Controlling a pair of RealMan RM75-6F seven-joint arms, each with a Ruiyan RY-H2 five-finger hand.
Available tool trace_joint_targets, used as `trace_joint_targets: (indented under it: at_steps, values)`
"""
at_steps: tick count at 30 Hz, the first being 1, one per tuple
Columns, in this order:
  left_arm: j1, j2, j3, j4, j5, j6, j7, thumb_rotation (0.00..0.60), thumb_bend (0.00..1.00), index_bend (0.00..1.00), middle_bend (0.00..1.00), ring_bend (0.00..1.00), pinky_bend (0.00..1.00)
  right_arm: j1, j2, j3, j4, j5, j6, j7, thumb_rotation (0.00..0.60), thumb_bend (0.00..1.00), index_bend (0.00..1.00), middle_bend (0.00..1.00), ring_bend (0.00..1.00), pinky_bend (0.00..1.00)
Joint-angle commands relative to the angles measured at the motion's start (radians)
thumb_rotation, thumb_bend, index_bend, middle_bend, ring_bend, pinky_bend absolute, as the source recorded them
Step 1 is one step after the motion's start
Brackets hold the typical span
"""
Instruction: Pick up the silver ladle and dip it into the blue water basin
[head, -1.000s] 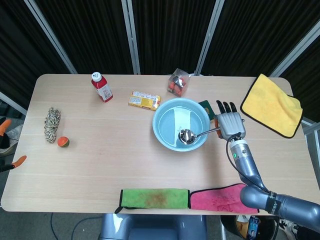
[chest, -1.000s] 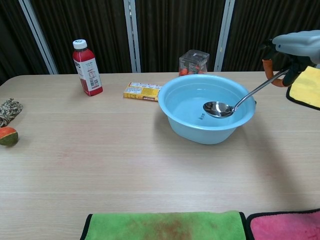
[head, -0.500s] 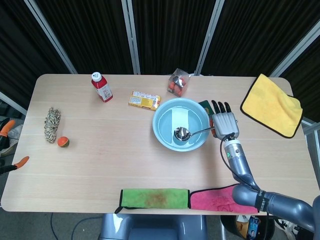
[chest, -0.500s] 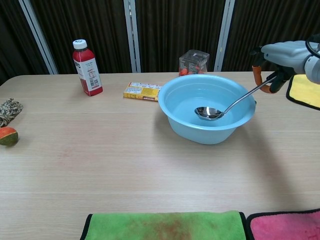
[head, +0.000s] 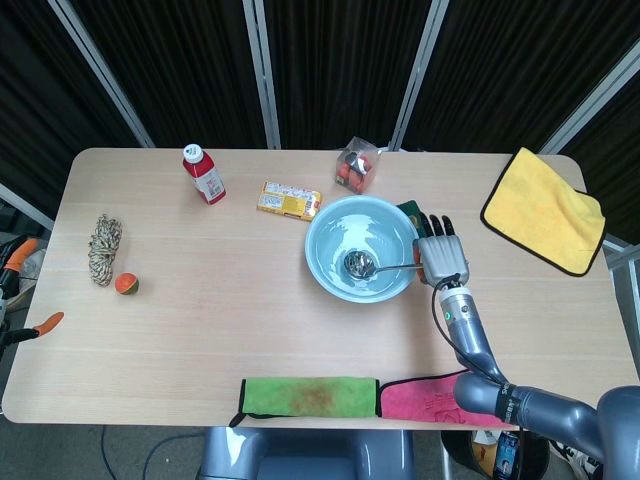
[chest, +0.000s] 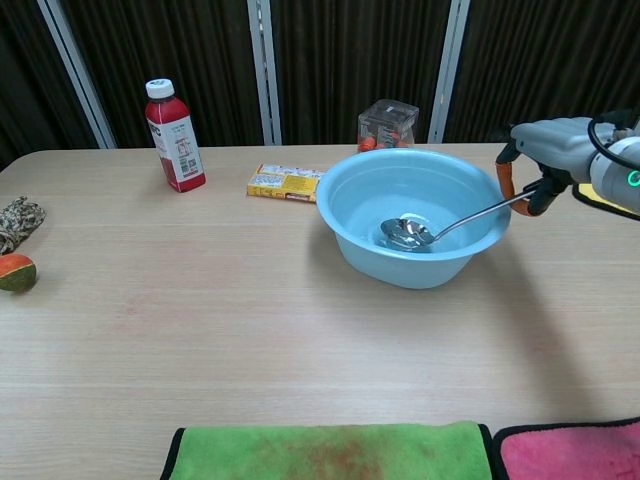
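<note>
The blue water basin (head: 330, 225) (chest: 370, 255) stands right of the table's middle. My right hand (head: 441, 258) (chest: 548, 145) holds the handle of the silver ladle (head: 362, 265) (chest: 410, 233) just past the basin's right rim. Its handle slopes over the rim and the bowl lies low inside the basin, in the water. My left hand shows only at the left edge of the head view.
A red bottle (head: 204, 174), a yellow box (head: 289, 200) and a clear snack box (head: 357, 165) stand behind the basin. A yellow cloth (head: 545, 209) lies far right, green (head: 310, 395) and pink (head: 430, 394) cloths along the front edge. A rope bundle (head: 103, 248) and ball (head: 126, 284) lie left.
My right hand has come down and moved left toward the basin. The ladle's bowl has dropped from above the water down into the basin, and the water now ripples.
</note>
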Motion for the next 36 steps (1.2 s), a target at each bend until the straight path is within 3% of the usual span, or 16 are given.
trace_joint_targets:
  at_steps: [1, 18, 36]
  values:
    - [0.001, 0.003, 0.000, 0.002, 0.001, 0.002, -0.008, 0.580, 0.17, 0.00, 0.00, 0.00, 0.00, -0.003, -0.012, -0.003, 0.007, -0.003, 0.004, 0.001, 0.600, 0.46, 0.69, 0.00, 0.00, 0.00]
    - [0.011, 0.013, 0.003, 0.000, 0.018, 0.030, -0.035, 0.577, 0.18, 0.00, 0.00, 0.00, 0.00, -0.037, -0.012, 0.002, -0.027, -0.042, 0.055, 0.024, 0.600, 0.46, 0.69, 0.00, 0.00, 0.00]
    - [0.013, 0.011, 0.007, -0.010, 0.030, 0.042, -0.023, 0.577, 0.18, 0.00, 0.00, 0.00, 0.00, -0.074, 0.095, 0.067, -0.178, -0.052, 0.126, 0.056, 0.600, 0.46, 0.69, 0.00, 0.00, 0.00]
